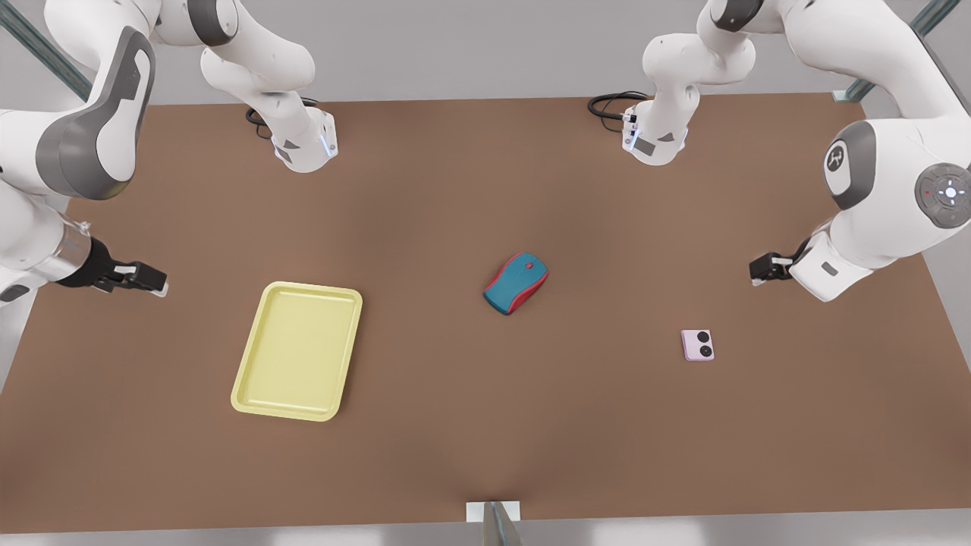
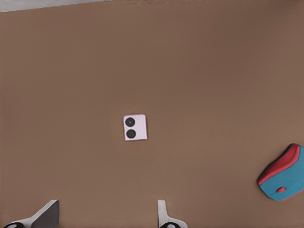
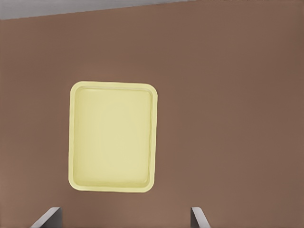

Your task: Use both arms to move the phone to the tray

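Hovering with fingers apart, the left gripper (image 1: 758, 271) hangs over the table (image 1: 485, 425) at the front view's right, near the phone (image 1: 697, 345). The right gripper (image 1: 155, 282), also spread wide, waits beside the tray (image 1: 262, 390) at the front view's left. Between phone and tray lies a mouse (image 1: 516, 283).

Matt brown table (image 1: 485, 425); smooth tray (image 1: 250, 398); glossy mouse (image 1: 516, 284).
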Available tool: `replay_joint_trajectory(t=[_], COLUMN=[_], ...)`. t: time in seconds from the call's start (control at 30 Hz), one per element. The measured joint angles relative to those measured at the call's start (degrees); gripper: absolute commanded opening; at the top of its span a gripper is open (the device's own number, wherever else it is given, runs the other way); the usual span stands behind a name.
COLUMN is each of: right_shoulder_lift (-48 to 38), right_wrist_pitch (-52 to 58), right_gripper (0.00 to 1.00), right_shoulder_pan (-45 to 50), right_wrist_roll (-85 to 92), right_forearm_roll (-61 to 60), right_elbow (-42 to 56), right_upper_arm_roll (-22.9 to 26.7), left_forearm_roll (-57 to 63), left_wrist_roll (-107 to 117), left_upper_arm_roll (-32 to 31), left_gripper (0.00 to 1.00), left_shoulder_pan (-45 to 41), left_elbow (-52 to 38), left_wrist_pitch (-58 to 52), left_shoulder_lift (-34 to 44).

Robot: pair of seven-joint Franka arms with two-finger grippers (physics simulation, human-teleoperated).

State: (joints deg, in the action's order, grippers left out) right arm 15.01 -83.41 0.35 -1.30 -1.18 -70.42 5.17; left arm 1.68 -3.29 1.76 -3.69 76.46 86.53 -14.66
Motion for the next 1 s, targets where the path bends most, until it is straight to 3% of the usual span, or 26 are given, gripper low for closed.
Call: replay_joint_trajectory(t=[0.13,0.23,0.47,0.63,1.0], right_shoulder_lift=[0.0,0.0,0.0,0.0,0.0], right_wrist_pitch=[-0.4,-0.6,-0.8,-0.9,-0.9], right_gripper=[1.0,1.0,1.0,1.0,1.0], right_shoulder_pan=[0.0,0.0,0.0,0.0,0.0], right_wrist_roll=[-0.1,-0.2,-0.3,-0.4,-0.5], right_forearm_roll=[0.0,0.0,0.0,0.0,0.0], right_elbow=[0.0,0.0,0.0,0.0,0.0], right_upper_arm_roll=[0.0,0.0,0.0,0.0,0.0], left_forearm_roll=[-0.4,-0.8,-2.6,-3.2,-3.3], left_wrist_roll=[-0.5,-0.7,-1.1,-1.3,-2.3], left_upper_arm_roll=[-0.2,-0.4,-0.5,0.0,1.2], left_gripper=[1.0,1.0,1.0,1.0,1.0], left_shoulder_pan=[-0.1,-0.2,-0.2,0.4,0.6], left_elbow=[1.7,14.2,27.1,30.2,35.1], left_wrist_pitch=[2.8,11.4,34.3,46.6,58.2], left_shoulder_lift=[-3.4,-3.8,-8.8,-13.3,-17.4])
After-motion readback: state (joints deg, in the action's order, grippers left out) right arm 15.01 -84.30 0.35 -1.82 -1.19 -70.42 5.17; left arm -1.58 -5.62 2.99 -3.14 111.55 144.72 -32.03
